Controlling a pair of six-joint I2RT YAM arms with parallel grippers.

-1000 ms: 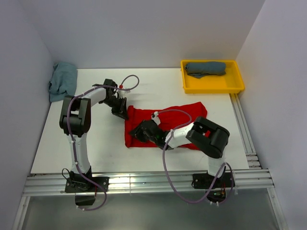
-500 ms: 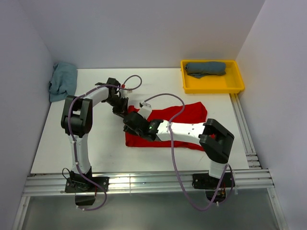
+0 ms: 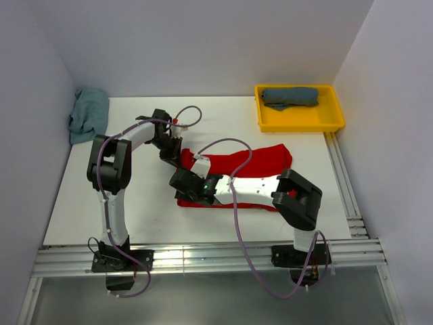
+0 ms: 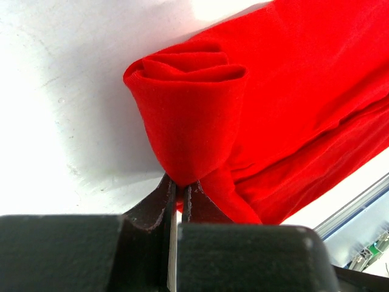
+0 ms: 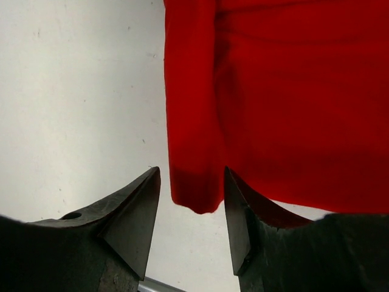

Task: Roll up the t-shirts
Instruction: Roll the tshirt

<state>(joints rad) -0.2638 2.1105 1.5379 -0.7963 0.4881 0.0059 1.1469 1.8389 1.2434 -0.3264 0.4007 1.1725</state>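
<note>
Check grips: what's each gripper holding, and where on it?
Left gripper pinches the red t-shirt at its folded-over far-left corner. Right gripper is open, holding nothing.

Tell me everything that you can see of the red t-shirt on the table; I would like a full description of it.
The red t-shirt is plain, bright red, of soft cloth that looks like cotton. It lies folded into a long band across the middle of the white table, flat over most of its length. At its far left end the cloth curls up into a small loose roll, and the left gripper pinches it there with shut jaws. The right gripper holds its jaws open on either side of the near left corner.
</note>
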